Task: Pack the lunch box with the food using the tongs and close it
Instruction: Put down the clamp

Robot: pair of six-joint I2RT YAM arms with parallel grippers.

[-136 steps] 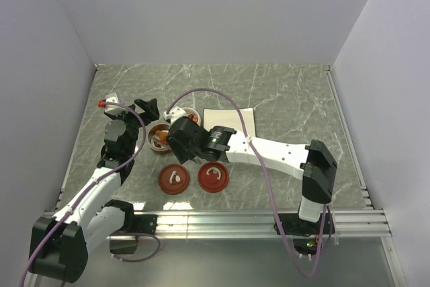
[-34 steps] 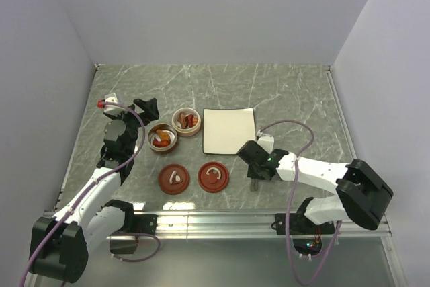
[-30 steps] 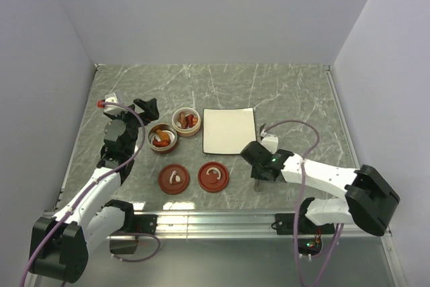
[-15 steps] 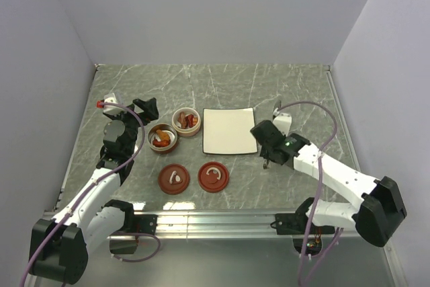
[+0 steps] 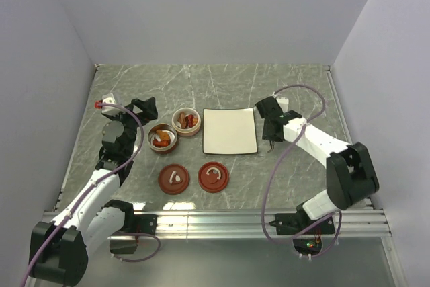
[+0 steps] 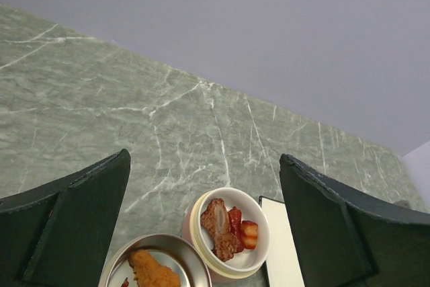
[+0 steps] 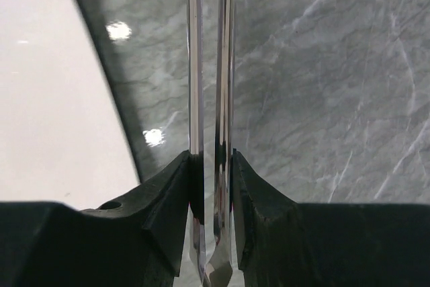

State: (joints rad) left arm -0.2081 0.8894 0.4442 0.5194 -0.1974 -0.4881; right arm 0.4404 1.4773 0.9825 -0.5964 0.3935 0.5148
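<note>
Two slim silver arms of the tongs [image 7: 209,65] run up from between my right gripper's [image 7: 210,166] black fingers, which are shut on them near the joined end. In the top view that gripper [image 5: 272,138] hangs just right of the white plate [image 5: 230,130]. The lunch box is two round tins: a metal bowl [image 5: 162,138] and a cream tin [image 5: 187,120], both holding the food [image 6: 220,223], brown and red chunks. A fried orange piece [image 6: 151,267] lies in the metal bowl [image 6: 114,263]. My left gripper [image 5: 144,107] stands wide open just behind the bowls, holding nothing.
Two red-brown lids [image 5: 174,179] [image 5: 213,177] with white handles lie in front of the bowls. The plate's edge [image 7: 40,99] fills the left of the right wrist view. Grey walls close in the marble table [image 5: 295,92] on three sides.
My right arm has swung from over the bowls to the right, carrying the tongs to the plate's right edge. The left arm has stayed put.
</note>
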